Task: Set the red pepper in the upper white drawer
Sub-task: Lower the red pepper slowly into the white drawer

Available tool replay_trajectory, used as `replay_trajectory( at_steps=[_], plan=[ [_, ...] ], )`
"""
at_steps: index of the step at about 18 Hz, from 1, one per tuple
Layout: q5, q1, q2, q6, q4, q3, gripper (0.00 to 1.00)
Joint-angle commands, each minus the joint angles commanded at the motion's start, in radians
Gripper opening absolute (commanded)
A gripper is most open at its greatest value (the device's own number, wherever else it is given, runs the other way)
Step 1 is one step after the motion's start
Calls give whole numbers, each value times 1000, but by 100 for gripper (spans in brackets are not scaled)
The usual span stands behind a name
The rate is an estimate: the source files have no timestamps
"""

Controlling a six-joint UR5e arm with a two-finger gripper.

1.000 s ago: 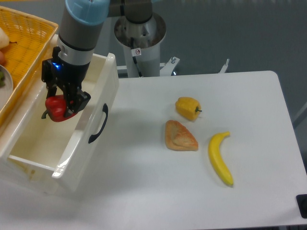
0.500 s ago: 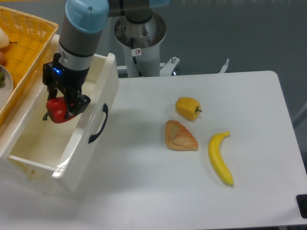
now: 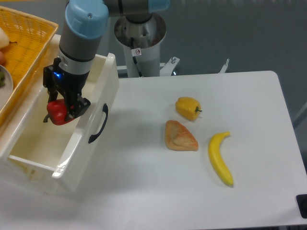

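At the counter's (image 3: pixel 158 191) left edge, the end effector (image 3: pixel 61 109) pinches the glossy red pepper (image 3: pixel 56 111) above the open, boxy white plastic drawer (image 3: pixel 81 143). A woven yellow basket (image 3: pixel 29 36) sits at the far-left corner.

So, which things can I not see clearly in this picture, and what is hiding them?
- Red pepper, fixed camera: the pincer covers its right side, so the contact is unclear.
- Floor of the upper white drawer: partly hidden by the arm and the near wall.
- Yellow wicker basket: cut off by the left and top edges; its contents show only as slivers.
- Dark object at the bottom right corner: cut off by the edge.
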Motion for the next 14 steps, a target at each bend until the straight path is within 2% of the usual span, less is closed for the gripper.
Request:
replay_trajectory(
  at_steps=[14],
  plan=[
    [8, -20, -15, 51, -3, -8, 25]
  ],
)
